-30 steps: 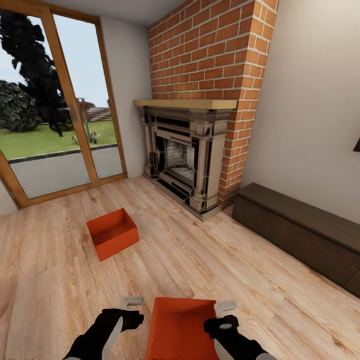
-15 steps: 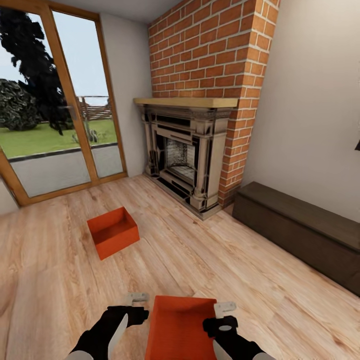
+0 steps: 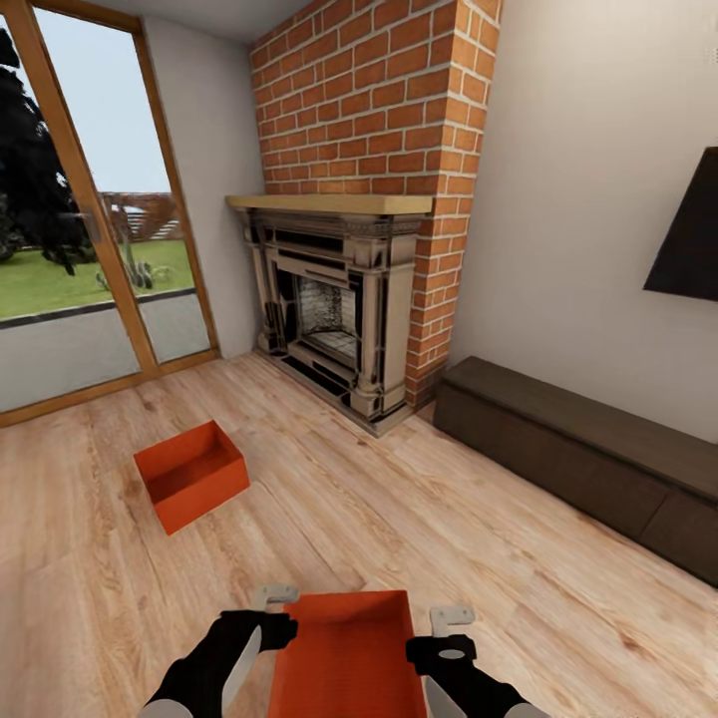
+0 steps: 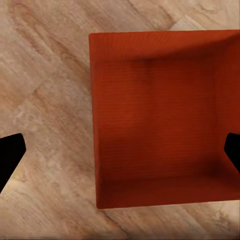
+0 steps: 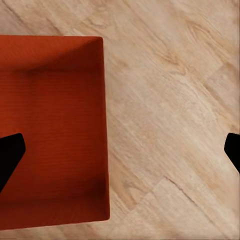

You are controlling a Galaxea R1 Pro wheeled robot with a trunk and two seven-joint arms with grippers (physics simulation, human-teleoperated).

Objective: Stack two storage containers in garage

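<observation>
So, head view: one orange-red bin point(image 3: 344, 653) sits on the light wood floor point(image 3: 479, 538) right between the left gripper point(image 3: 273, 596) and the right gripper point(image 3: 451, 616); the second bin point(image 3: 191, 475) lies further off toward the glass door point(image 3: 90, 219), left of the brick fireplace point(image 3: 339, 309). Left wrist: both fingers spread wide, one over the floor, one over the bin's inside; nothing held. Right wrist: same deal, jaws wide apart, straddling the bin's wall, empty.

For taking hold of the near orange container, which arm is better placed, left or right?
Neither is clearly better. The left gripper is at the near container's left wall, the right gripper at its right wall, both open. Each wrist view shows a wall between its fingertips, so a two-arm grasp seems likely.
</observation>
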